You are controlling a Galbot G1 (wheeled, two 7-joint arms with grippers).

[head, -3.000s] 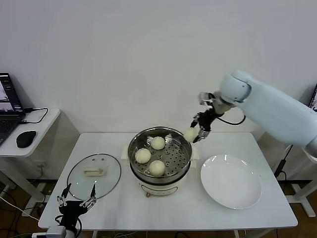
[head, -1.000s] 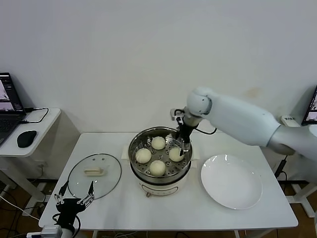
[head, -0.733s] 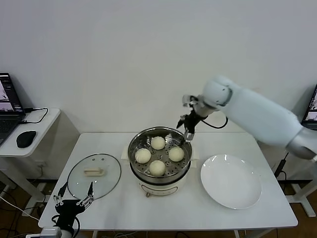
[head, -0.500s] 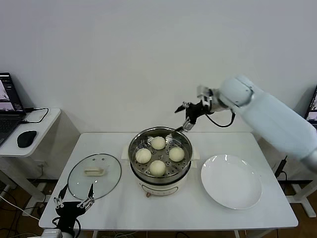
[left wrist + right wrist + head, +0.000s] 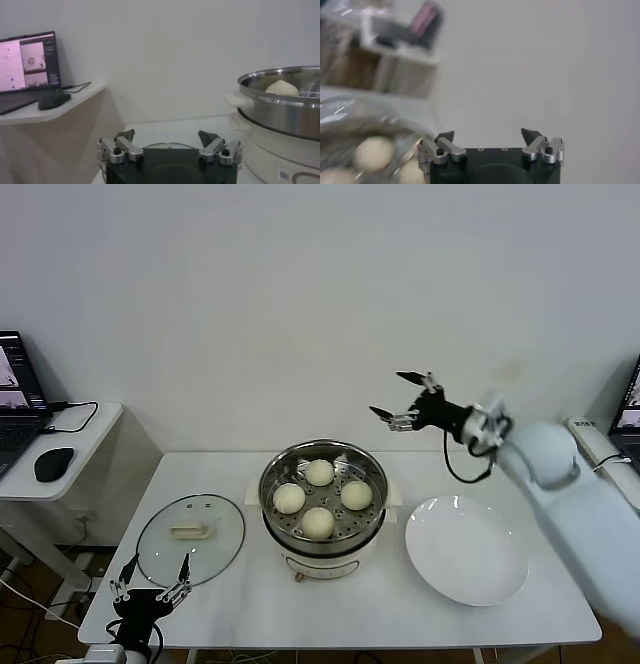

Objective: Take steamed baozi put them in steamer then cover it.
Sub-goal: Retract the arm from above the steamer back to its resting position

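Note:
Several cream-white baozi (image 5: pixel 319 472) lie on the perforated tray inside the shiny steamer (image 5: pixel 274 474) at the table's middle. One baozi (image 5: pixel 282 87) peeks over the steamer's rim (image 5: pixel 280 80) in the left wrist view. The glass cover (image 5: pixel 215 554) with its cream handle lies flat on the table left of the steamer. My right gripper (image 5: pixel 400 396) hangs open and empty in the air, above and to the right of the steamer; its wrist view catches baozi (image 5: pixel 372 152) below. My left gripper (image 5: pixel 150 589) waits open at the table's front left corner, just before the cover (image 5: pixel 167 146).
An empty white plate (image 5: pixel 467 549) lies right of the steamer. A side table at the far left carries a laptop (image 5: pixel 15 399) and a mouse (image 5: pixel 52 464). A white wall stands close behind the table.
The right gripper let go of the last baozi in the steamer, then rose out and swung up to the right, empty. The left arm barely shifted.

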